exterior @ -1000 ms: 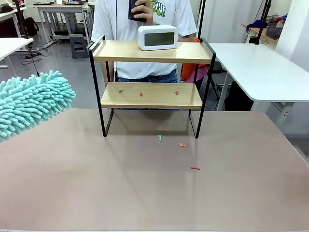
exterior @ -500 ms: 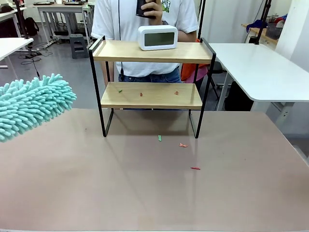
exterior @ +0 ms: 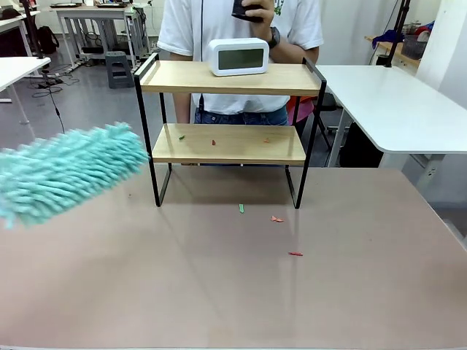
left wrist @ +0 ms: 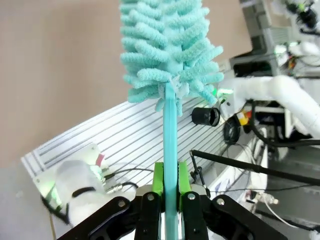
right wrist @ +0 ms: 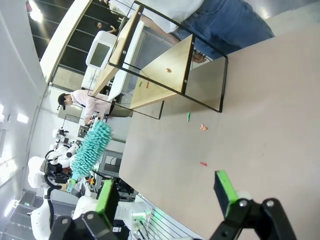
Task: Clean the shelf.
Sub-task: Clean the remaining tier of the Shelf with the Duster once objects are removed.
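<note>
The shelf [exterior: 226, 152] is set at the far middle of the table [exterior: 219, 292], and it is touched by neither hand, as far as can be seen. The left hand [left wrist: 171, 178] is clamped on the thin teal handle of a fluffy teal duster [left wrist: 170, 45], with the handle pinched between the green pads [left wrist: 158, 177]. The duster's head is held above the table at the robot's left and is blurred. Its tip is seen just beside the shelf's left legs, at about the height of the lower board; whether the frame is touched cannot be told. The right hand [right wrist: 165, 192] is held with its fingers spread wide and nothing between them, above the table and well apart from the shelf. Small red and green scraps [exterior: 213, 142] are scattered on the lower board, and more scraps [exterior: 277, 219] are seen on the table in front of the shelf. A white digital clock [exterior: 238, 56] is placed on the upper board. A person [exterior: 241, 29] is seen behind the shelf.
</note>
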Controlling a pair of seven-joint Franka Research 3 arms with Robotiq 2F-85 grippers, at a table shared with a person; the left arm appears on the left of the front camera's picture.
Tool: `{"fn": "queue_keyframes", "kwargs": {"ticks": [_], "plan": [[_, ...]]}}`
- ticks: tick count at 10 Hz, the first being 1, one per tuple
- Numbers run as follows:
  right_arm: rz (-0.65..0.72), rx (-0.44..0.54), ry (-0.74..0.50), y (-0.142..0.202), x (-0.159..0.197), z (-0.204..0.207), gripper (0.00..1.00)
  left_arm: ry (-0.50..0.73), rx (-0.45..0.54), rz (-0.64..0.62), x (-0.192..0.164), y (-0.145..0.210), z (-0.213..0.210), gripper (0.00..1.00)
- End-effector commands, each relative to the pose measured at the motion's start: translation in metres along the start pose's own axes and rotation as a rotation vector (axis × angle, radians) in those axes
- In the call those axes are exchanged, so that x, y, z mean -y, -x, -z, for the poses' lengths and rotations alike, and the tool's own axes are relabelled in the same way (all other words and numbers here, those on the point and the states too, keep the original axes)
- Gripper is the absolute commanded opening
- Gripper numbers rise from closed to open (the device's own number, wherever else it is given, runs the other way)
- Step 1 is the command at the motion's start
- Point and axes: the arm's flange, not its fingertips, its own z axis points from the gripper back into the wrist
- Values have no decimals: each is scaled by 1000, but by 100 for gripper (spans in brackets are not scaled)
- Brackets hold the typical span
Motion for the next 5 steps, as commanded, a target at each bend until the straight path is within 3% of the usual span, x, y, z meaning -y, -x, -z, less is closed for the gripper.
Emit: {"fn": "queue_keyframes", "kwargs": {"ticks": [1,3,5], "plan": [[-26,18,-17,-2,1,2,100,5,-70,41,11,-41,24,12],[-26,18,-17,-2,1,2,100,29,-27,60,31,-70,52,12],[-26,18,-17,-2,1,2,100,-61,76,15,57,-100,84,12]]}}
